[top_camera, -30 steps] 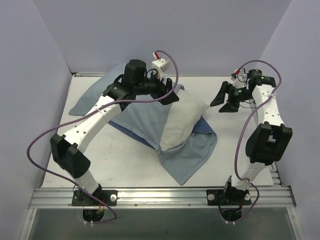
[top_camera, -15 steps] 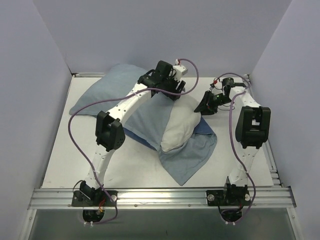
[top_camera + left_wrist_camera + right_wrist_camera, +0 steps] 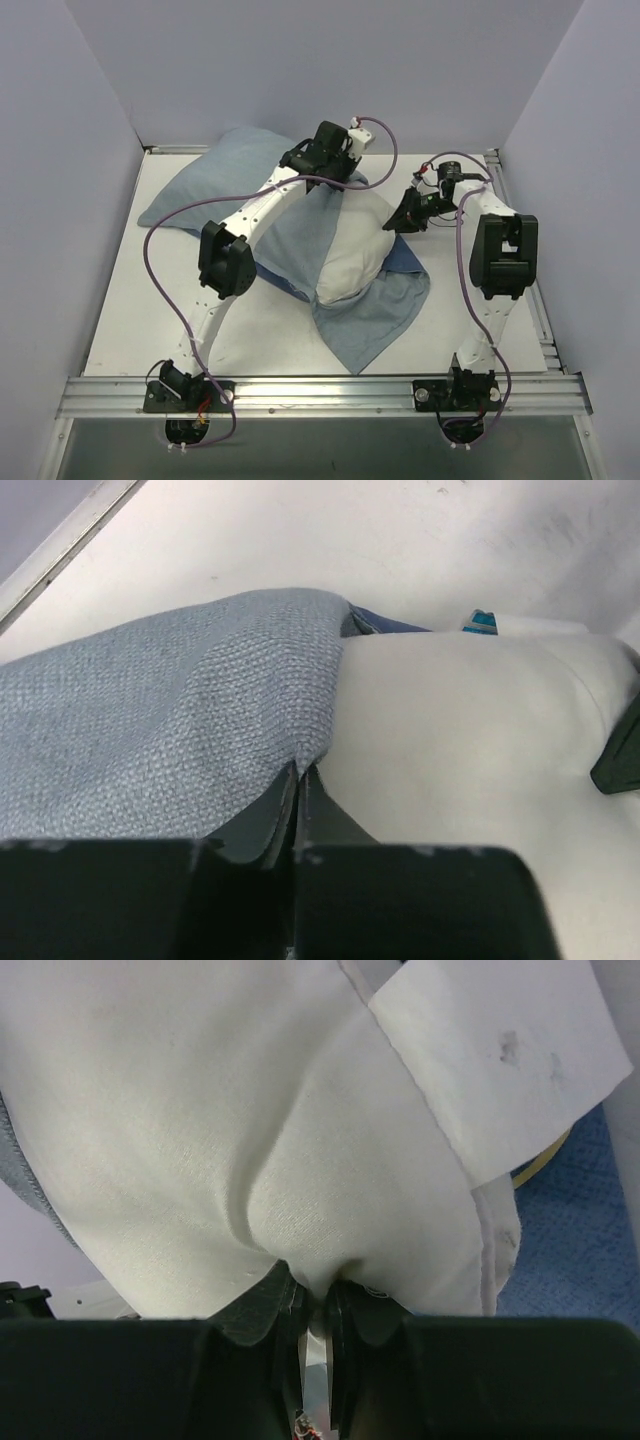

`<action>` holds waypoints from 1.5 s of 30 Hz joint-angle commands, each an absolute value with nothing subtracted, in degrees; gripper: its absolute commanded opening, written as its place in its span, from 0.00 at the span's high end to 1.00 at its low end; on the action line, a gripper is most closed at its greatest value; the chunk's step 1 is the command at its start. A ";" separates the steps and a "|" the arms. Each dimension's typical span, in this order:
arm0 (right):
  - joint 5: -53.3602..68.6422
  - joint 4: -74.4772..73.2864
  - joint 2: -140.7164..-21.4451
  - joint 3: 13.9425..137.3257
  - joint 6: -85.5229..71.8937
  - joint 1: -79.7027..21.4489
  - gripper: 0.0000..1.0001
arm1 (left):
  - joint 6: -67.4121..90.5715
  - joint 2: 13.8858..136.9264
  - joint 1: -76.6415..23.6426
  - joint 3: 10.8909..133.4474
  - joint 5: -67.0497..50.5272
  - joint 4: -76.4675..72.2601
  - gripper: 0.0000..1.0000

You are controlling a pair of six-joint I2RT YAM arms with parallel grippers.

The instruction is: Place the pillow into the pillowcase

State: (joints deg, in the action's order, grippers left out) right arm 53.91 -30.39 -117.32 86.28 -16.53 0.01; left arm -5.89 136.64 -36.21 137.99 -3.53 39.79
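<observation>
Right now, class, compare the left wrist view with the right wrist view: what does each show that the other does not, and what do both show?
Only the left wrist view shows the left pincer, shut on the pale edge of the pillowcase. Only the right wrist view shows the right pincer's grip on a fold of the pillow, and the white label sewn to that pillow. Both views show the white pillow and some blue pillowcase cloth.

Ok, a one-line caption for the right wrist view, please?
Right tool pinches a fold of the white pillow; blue pillowcase shows at the right edge.
</observation>
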 commanded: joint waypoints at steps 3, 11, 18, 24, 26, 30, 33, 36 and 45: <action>57.55 -27.78 -115.40 86.31 -22.03 -2.19 0.97 | -6.43 139.04 -35.60 142.11 -13.40 36.65 1.00; 62.05 2.46 -119.17 91.91 -46.84 -8.08 0.97 | 21.86 128.69 -46.40 139.15 -51.32 17.17 1.00; 60.29 2.72 -120.23 94.04 -45.88 -7.21 0.97 | 26.97 115.32 -45.36 114.28 -34.58 10.11 1.00; 59.32 2.46 -120.32 94.40 -45.88 -5.97 0.85 | 22.69 113.64 -44.83 111.78 -21.99 15.09 1.00; 60.72 2.03 -118.75 92.21 -46.05 -5.72 0.57 | 20.06 116.19 -42.29 116.43 -19.79 20.01 0.72; 61.53 -8.48 -110.85 84.22 -40.01 -0.73 0.34 | 11.64 111.64 -37.99 113.92 -16.35 22.76 0.30; 60.12 -14.92 -102.85 76.92 -34.90 1.66 0.28 | 4.06 106.10 -37.53 107.97 -17.84 27.50 0.29; 59.68 -16.79 -97.48 70.94 -33.92 1.41 0.27 | -1.38 100.73 -38.75 101.98 -16.88 30.49 0.24; 57.83 -8.45 -104.67 68.63 -40.06 -8.52 0.31 | -5.53 103.26 -40.96 100.10 -4.32 42.71 0.23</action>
